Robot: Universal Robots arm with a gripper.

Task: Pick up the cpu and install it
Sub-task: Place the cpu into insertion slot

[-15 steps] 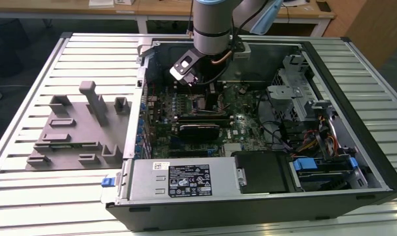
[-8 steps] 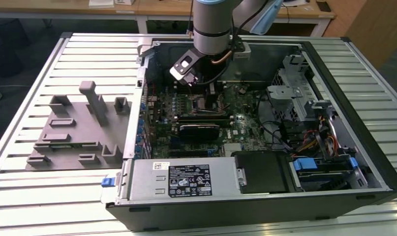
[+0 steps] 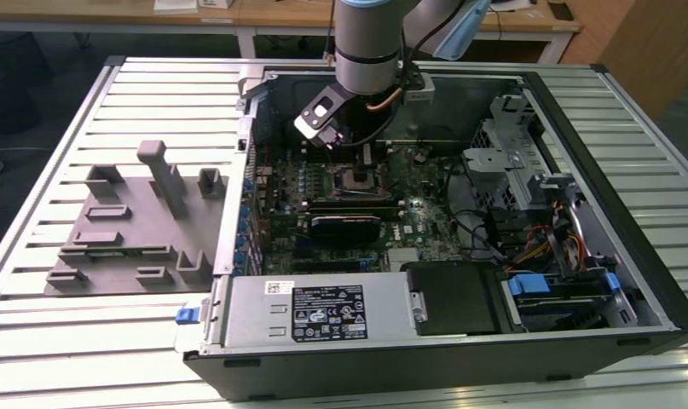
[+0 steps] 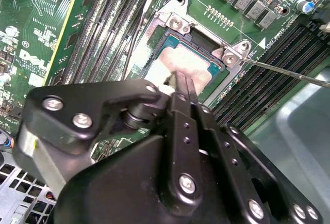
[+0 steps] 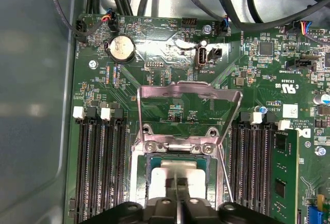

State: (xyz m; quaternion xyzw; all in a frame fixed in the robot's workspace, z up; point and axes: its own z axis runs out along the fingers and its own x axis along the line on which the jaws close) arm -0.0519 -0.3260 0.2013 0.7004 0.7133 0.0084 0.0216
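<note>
Exterior view: we see the pincer (image 3: 362, 158) lowered inside the open computer case (image 3: 378, 375). Second wrist view: its fingers are pressed together, tips resting on the cpu (image 4: 165, 64), which lies in the socket (image 4: 178, 24) directly beneath. First wrist view: the closed pincer (image 5: 178, 180) meets the cpu (image 5: 164, 175).

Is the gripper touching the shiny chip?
Cannot tell. In the second wrist view the gripper overlaps the chip, hiding any contact or gap.
</note>
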